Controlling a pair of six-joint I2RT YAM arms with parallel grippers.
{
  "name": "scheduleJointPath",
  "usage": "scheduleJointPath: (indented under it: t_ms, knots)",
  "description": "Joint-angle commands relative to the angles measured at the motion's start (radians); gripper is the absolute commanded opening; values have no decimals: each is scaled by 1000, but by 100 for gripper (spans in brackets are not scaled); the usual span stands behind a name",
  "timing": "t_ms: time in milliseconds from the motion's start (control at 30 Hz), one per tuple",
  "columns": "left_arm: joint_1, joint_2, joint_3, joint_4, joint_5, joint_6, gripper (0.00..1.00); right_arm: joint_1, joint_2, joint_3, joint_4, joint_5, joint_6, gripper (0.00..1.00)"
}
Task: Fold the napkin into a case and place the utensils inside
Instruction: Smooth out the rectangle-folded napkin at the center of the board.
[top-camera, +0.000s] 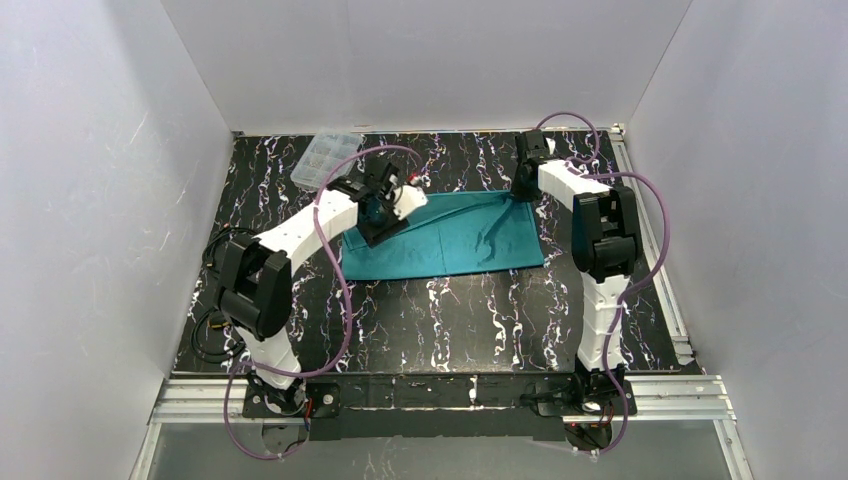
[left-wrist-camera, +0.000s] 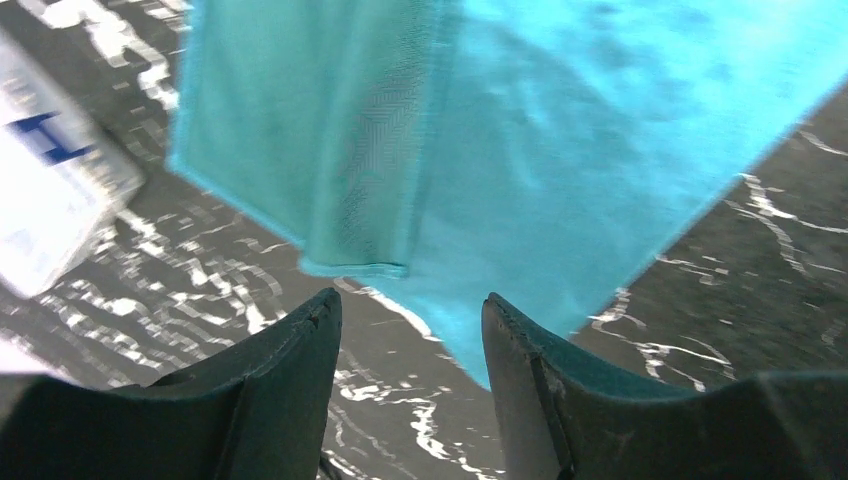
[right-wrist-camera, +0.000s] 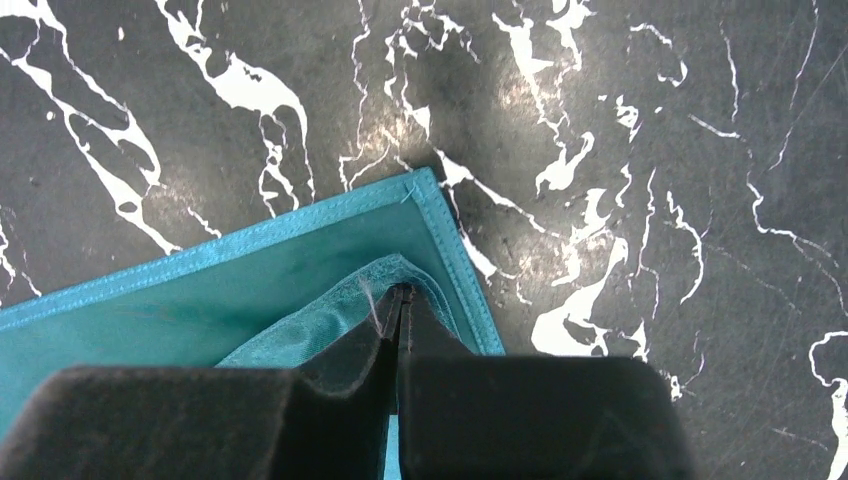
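Napkin (top-camera: 445, 235): flat on tabletop (top-camera: 430, 320), long axis left–right, between both arms.
Right claw (right-wrist-camera: 400, 300): closed, pinching the far-right corner's upper layer.
Left claw (left-wrist-camera: 410, 310): jaws apart, empty — far-left corner just ahead.

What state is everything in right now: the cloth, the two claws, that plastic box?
napkin: two layers, lying on the table, top layer pinched at one corner.
left gripper: open, empty, over the napkin.
right gripper: shut on the napkin's top layer.
plastic box: on the table, open or closed unclear.
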Motion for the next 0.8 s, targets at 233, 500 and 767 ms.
scheduleJointPath:
  t_ms: [233, 500, 767]
  knots:
    - [-93, 17, -31, -31, 226, -80, 53, -8, 43, 70, -30, 46, -1, 8]
    - [-101, 147, 81, -63, 121, -80, 52, -8, 28, 55, -26, 52, -7, 7]
    - [-81, 204, 85, -70, 51, -32, 53, -8, 19, 37, -22, 61, -14, 7]
